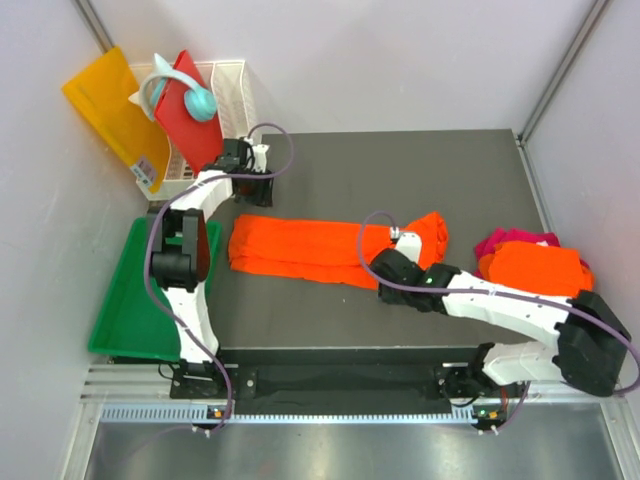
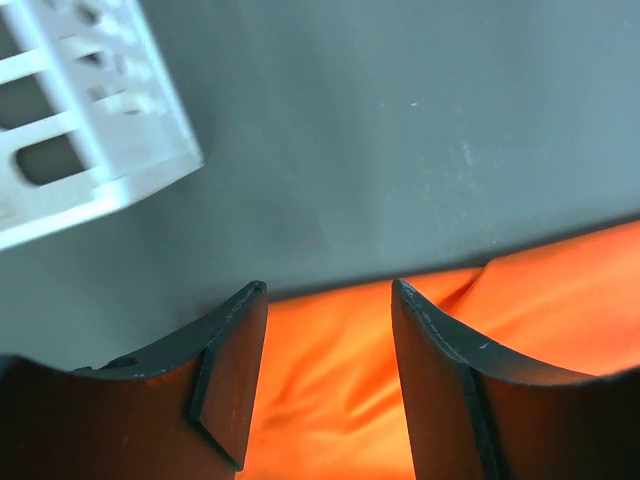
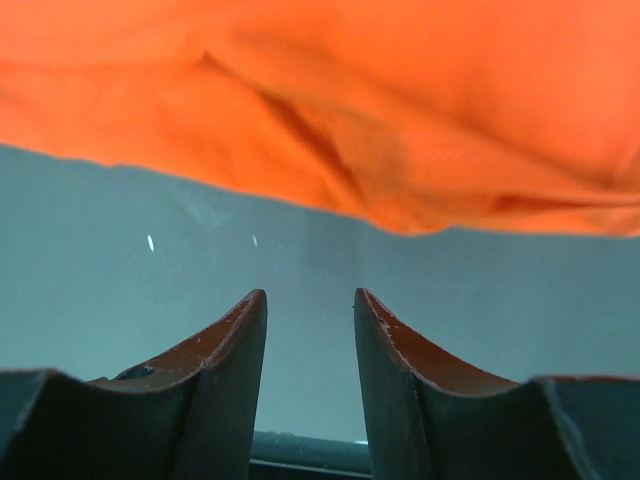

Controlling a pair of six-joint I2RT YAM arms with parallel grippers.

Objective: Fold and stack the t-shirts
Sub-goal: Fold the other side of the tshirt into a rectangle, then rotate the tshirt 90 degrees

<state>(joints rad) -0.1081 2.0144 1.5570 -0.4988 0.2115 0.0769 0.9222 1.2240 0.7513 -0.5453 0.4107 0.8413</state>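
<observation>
Overhead view of a dark table with two arms. An orange t-shirt lies flattened into a long band, its long axis running side to side between the two claws.

The left claw hangs at the far edge of the band's left end. In its wrist view the fingers stand a middling width apart with nothing between them. The shirt's far hem lies just under the tips, cloth fills the space back towards the wrist, and bare table stretches ahead. A corner of a white basket shows ahead and to its left. I cannot tell whether the tips touch the cloth.

The right claw sits at the band's near edge, right of its middle. Its fingers are likewise parted and empty, with bare table beneath them and the near hem just ahead of the tips, running across its view. Well off to this claw's right, a folded orange shirt rests on a magenta-pink shirt.

I judge the next fold runs along the band. The left claw is nearer the left end and the right claw nearer the right half.
</observation>
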